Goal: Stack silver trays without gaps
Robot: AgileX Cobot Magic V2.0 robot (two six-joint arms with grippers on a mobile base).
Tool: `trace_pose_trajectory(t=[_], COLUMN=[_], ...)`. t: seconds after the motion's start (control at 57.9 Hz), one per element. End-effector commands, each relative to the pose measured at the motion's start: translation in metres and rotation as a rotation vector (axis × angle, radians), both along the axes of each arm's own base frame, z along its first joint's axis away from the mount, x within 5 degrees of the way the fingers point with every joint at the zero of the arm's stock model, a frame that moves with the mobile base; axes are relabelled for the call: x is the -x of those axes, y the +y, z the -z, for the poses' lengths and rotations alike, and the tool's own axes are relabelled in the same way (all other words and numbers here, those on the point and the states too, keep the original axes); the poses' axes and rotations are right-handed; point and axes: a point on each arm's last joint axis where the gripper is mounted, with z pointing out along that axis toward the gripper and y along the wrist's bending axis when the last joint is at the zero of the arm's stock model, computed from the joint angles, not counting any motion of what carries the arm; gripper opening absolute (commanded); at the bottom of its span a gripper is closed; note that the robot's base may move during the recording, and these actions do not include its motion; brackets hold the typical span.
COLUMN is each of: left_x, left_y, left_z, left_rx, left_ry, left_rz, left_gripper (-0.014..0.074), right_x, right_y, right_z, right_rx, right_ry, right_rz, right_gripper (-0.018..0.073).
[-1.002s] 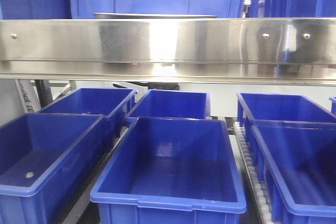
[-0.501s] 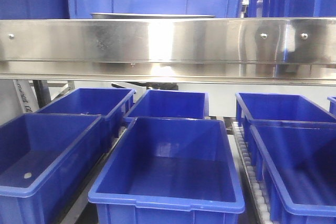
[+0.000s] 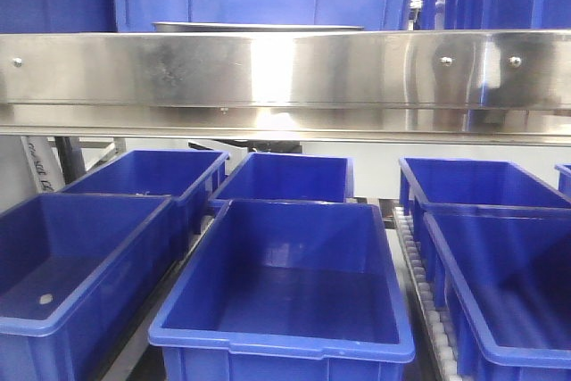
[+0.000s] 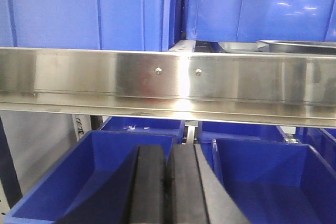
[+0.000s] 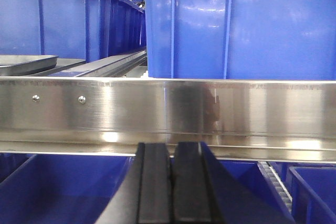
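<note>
Since the earlier front frames the whole view has slid a little to the left, so the steel rail and the blue crates under it sit slightly further left. Both the left gripper and the right gripper have their black fingers pressed together with nothing between them, low in front of the rail. Only the rim of the silver trays shows, on the upper shelf just behind the rail, in front of a blue crate.

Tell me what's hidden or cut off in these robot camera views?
- Silver trays: front view shows only a rim; the steel rail hides the rest, so their number is unclear.
- Left gripper and right gripper: fingers cut by the bottom edge.
- Speck in left crate: too small.
</note>
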Motion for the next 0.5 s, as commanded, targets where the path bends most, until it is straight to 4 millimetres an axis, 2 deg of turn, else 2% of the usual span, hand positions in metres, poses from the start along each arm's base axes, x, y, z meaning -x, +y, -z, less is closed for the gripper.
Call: trace_pose_trajectory(t=[0.0, 0.484], left_x=[0.0005, 0.0009], left_y=[-0.0006, -0.0038], left_z=[-0.0017, -0.0048], left_rx=[0.007, -0.016], left_ry=[-0.015, -0.053], left_rz=[0.011, 0.067], left_gripper=[-0.0018, -0.0018], right_x=[0.0003, 0.0003], right_y=[0.0, 0.0], right_z=[-0.0015, -0.0015], right_rx=[0.013, 0.013], right_ry=[-0.017, -0.017], right_rz=[0.0, 0.0], right_gripper=[-0.0078, -0.0078])
